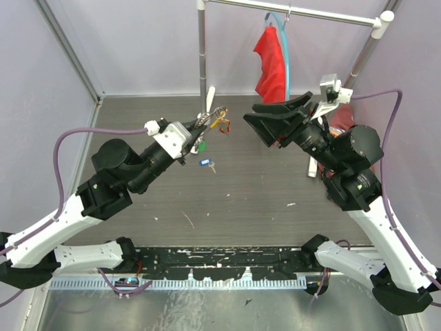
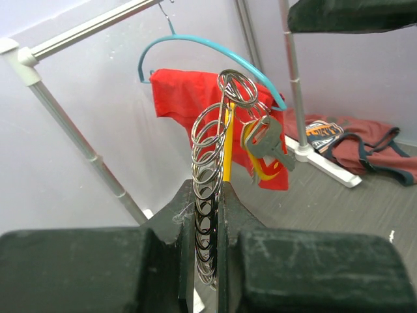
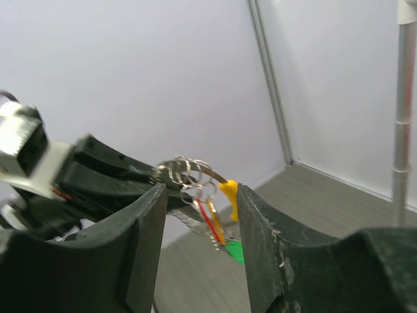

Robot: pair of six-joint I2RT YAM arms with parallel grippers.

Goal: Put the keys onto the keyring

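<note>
Holding, top view: the left gripper (image 1: pixel 205 125) was clenched on the keyring (image 1: pixel 218 117), which stuck out past its fingertips, raised off the table (image 1: pixel 262 200).
Hanging, top view: a green tag (image 1: pixel 201 145) dangled just under the left gripper's fingers, apparently already on the ring.
Loose, top view: a blue key (image 1: pixel 205 163) lay on the table below the left gripper, apart from the keyring.
Right side, top view: the right gripper (image 1: pixel 252 114) faced the keyring from the opposite side, jaws parted and empty, near the ring but not touching it.
Grip, left wrist view: the ring's coils rose from between the pinched fingers (image 2: pixel 130 261). Beyond the tips a silver key (image 2: pixel 270 147) hung from a small loop, just beside a yellow piece (image 2: pixel 227 151).
Approach, right wrist view: the keyring showed in the gap between the spread fingers (image 3: pixel 140 254), ahead of them. A red key (image 3: pixel 210 222), the yellow piece and the green tag hung under it. How far ahead could not be told.
Done, judged: several keys seemed threaded on already.
Left, judged: at least the blue key remained off the ring. It would need picking up from the table and working onto the coil.
</note>
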